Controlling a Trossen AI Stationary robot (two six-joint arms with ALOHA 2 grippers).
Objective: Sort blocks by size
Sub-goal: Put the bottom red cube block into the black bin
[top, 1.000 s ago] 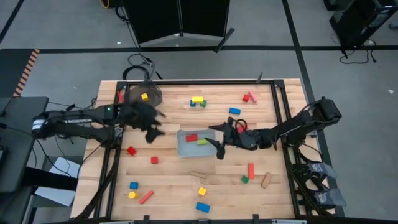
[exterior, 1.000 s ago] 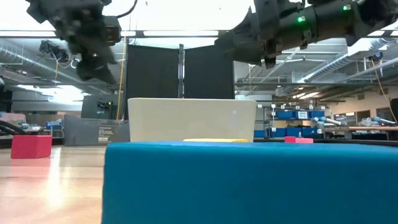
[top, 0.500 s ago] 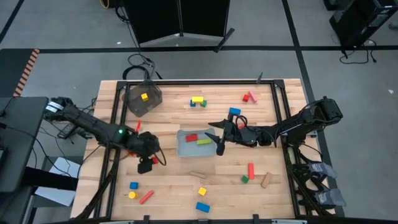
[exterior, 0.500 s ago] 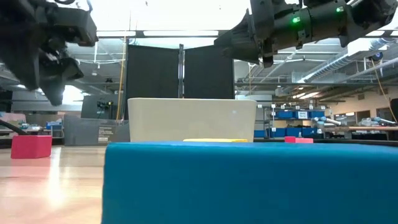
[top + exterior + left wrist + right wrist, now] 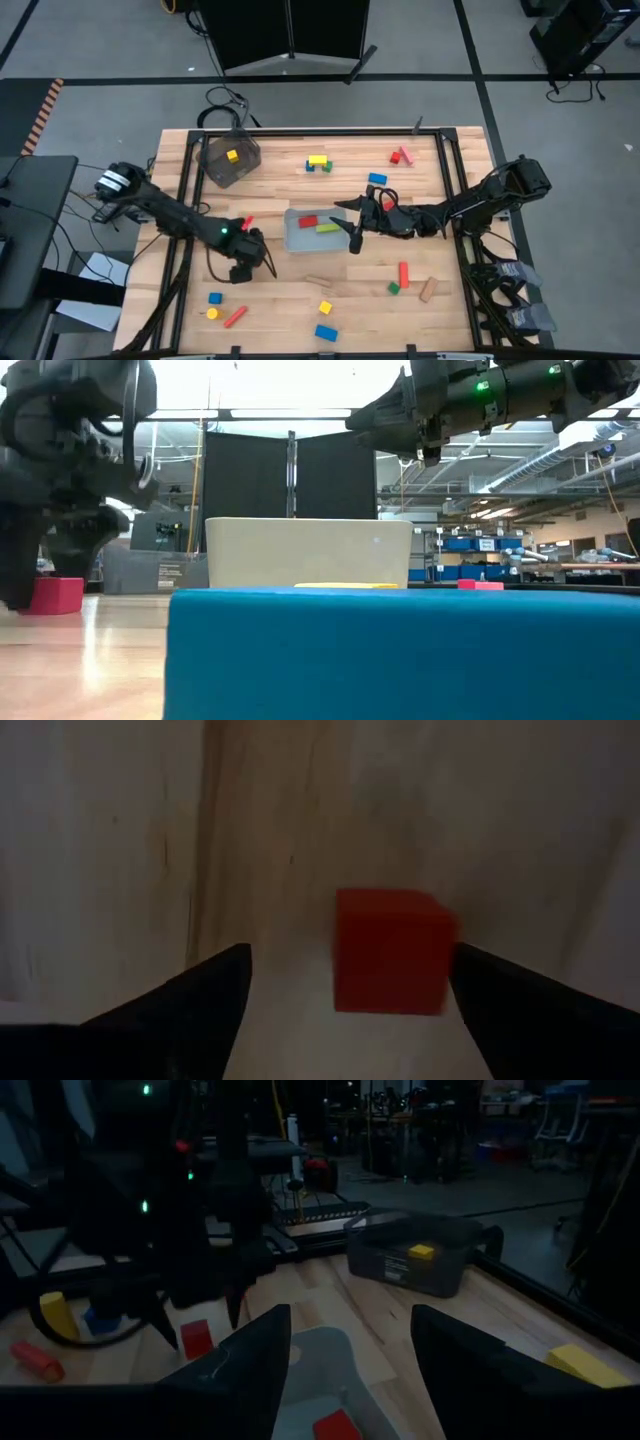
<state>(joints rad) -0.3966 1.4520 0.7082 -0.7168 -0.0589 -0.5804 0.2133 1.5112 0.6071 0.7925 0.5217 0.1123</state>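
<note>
My left gripper [image 5: 243,268] is open and low over the table's near left. In the left wrist view its fingers [image 5: 350,960] stand on either side of a small red cube [image 5: 390,950] that rests on the wood; I see no touch. The cube also shows in the low view [image 5: 50,595] and the right wrist view [image 5: 196,1337]. My right gripper [image 5: 347,223] is open and empty, raised above the right end of the clear tray [image 5: 294,238]. The tray holds a red block [image 5: 307,221] and a green-yellow bar [image 5: 325,228].
A dark bowl [image 5: 228,158] at the far left holds a yellow cube. Loose blocks lie at the far side [image 5: 318,162], [image 5: 377,178], [image 5: 402,155] and the near side: a red bar [image 5: 403,274], a blue block [image 5: 326,332], a blue cube [image 5: 215,298], a red bar [image 5: 236,317].
My left gripper has swung from beside the dark bowl toward the table's near edge and come down, open, around the red cube. The cube has stayed where it was.
</note>
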